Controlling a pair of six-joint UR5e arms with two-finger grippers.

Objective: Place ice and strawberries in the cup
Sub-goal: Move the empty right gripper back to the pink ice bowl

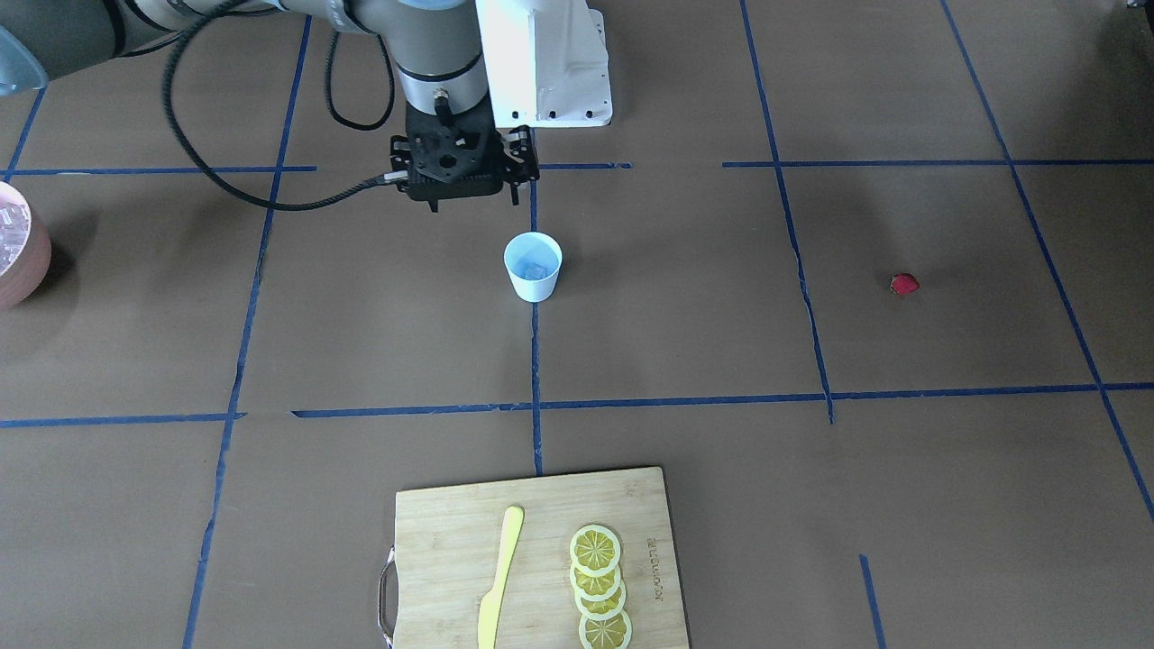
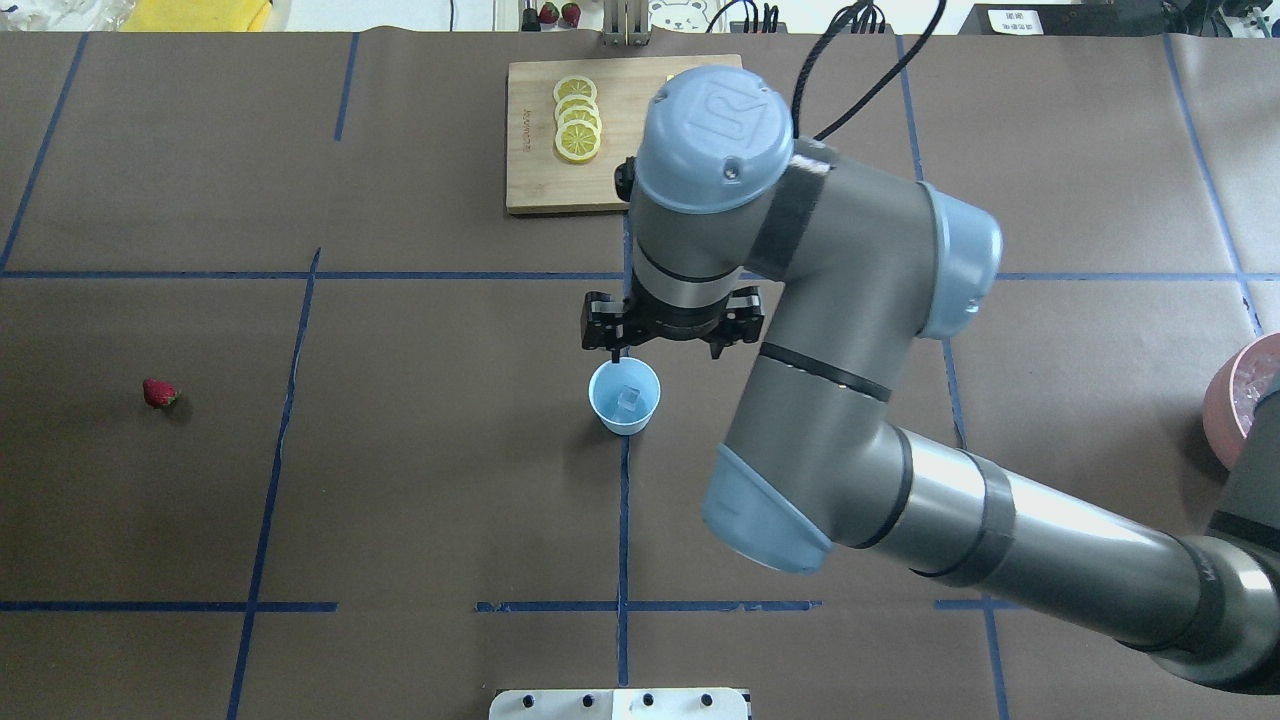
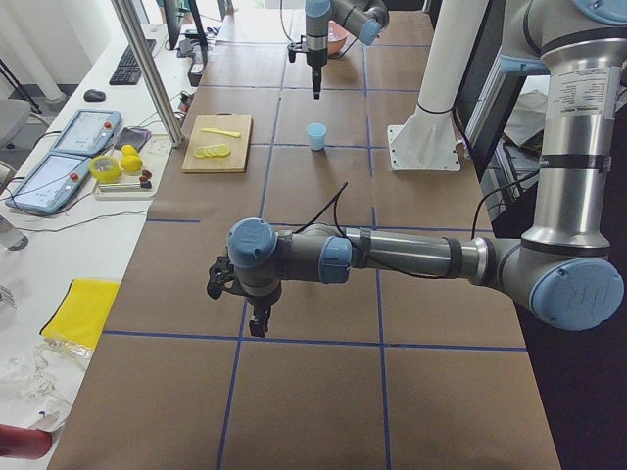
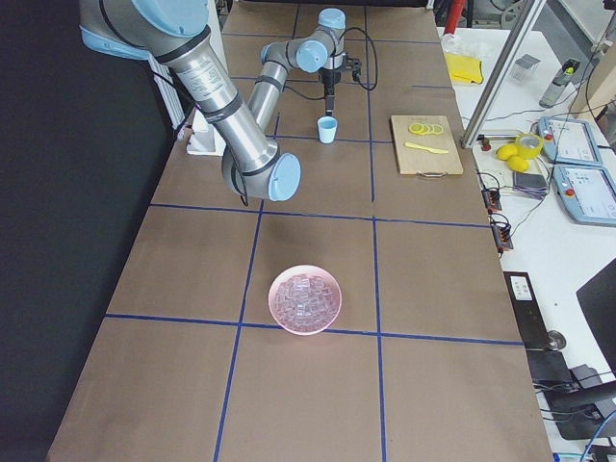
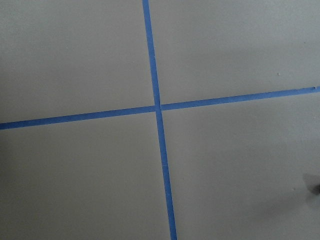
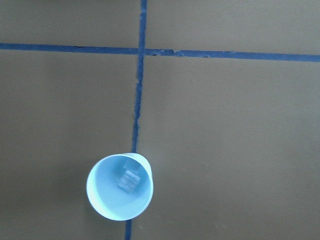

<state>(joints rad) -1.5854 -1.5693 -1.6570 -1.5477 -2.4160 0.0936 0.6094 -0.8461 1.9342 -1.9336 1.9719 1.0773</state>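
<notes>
Ice inside cup, below right jaws, slightly offset

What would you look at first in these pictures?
Probably the big grey robot arm, its right gripper hanging up high right by the little blue cup in the middle, with an ice cube inside. Next, the lone red strawberry lying far off on the robot's left side.

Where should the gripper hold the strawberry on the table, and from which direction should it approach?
Probably grip the strawberry across its round red body, coming straight down from above. It is small and lies low on the table with nothing beside it, so there is room on both sides.
</notes>
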